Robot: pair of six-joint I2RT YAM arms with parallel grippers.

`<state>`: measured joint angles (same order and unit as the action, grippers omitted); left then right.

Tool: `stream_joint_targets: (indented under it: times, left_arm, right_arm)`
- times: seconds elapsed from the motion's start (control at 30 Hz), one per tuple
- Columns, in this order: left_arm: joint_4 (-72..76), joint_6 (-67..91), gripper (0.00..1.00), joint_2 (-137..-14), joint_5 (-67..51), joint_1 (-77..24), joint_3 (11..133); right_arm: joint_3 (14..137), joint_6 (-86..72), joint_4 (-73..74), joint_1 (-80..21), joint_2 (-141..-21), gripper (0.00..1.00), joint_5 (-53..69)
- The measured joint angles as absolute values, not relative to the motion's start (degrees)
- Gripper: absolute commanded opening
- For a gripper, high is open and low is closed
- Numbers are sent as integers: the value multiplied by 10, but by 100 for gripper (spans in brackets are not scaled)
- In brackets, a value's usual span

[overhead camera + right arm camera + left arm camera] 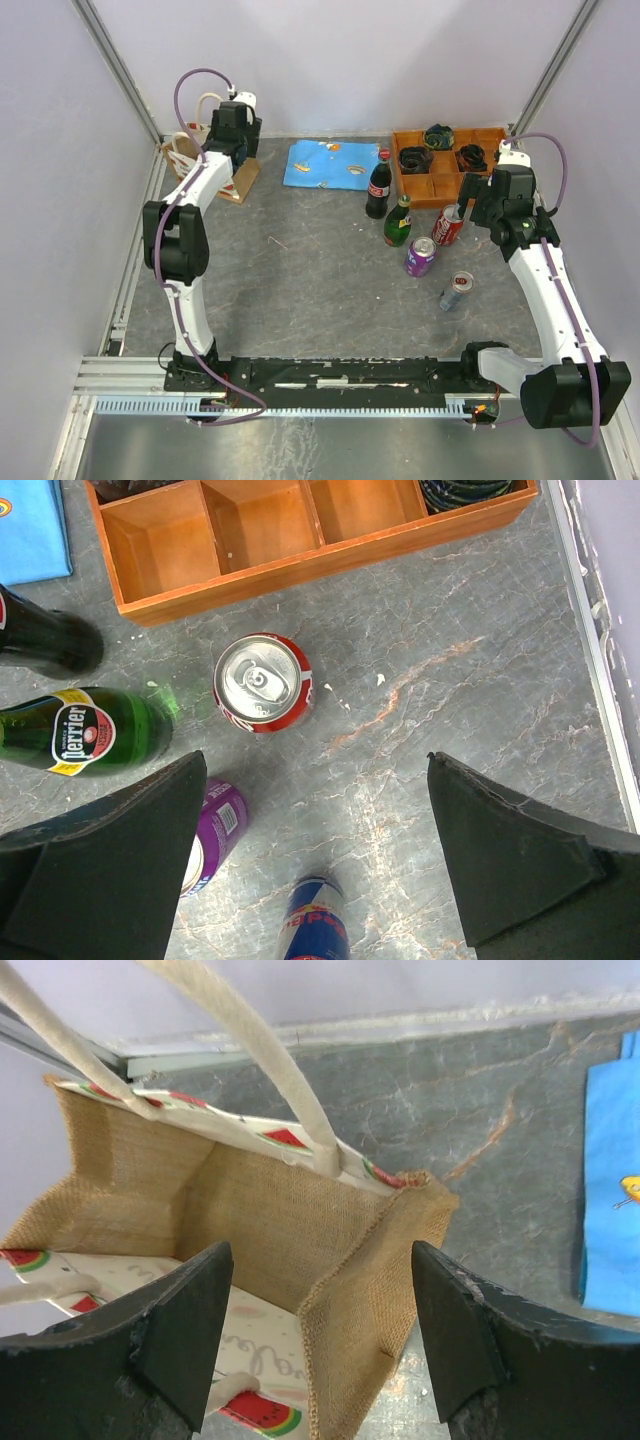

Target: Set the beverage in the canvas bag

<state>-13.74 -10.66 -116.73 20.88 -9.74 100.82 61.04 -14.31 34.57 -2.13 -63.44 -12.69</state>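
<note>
Nothing bagged yet; both my tools are empty.

The red can (262,683), my likely pick, stands upright on the surface (300,280), right of centre in the top view, long axis vertical, lid up toward my right tool (315,765), which hangs above it wide open, holding nothing. The canvas bag (270,1210) stands at upper left, mouth up, no drink inside; my left tool (320,1260) hovers spread astride its near wall, gripping nothing. Grasp, carry and drop all remain, I judge.

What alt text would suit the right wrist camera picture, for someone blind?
The open right gripper hovers above a table, an upright red can just ahead. A green bottle, purple can and blue can sit nearby, a wooden tray behind.
</note>
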Motion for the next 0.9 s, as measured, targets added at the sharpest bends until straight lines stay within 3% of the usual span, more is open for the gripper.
stream_joint_targets:
  times: [0.13, 0.2, 0.37, 0.4, 0.63, 0.9]
  left_arm:
    - [-127, -108, 76, -1177, 202, -94, 982]
    - [-125, -108, 67, -1181, 184, -91, 965]
    - [-121, -104, 9, -1181, 117, -87, 929]
    - [-118, -104, 4, -1180, 106, -86, 922]
    - [-150, -106, 3, -1115, 47, -86, 875]
    - [-272, -143, 3, -957, -32, -111, 847]
  right_arm:
    - [610, -143, 347, -21, -634, 99, -127]
    - [610, -143, 349, -21, -634, 99, -127]
    - [610, -142, 352, -21, -634, 99, -129]
    - [610, -142, 353, -21, -633, 99, -130]
    - [610, -140, 358, -21, -625, 99, -134]
    - [607, -140, 360, -21, -621, 99, -132]
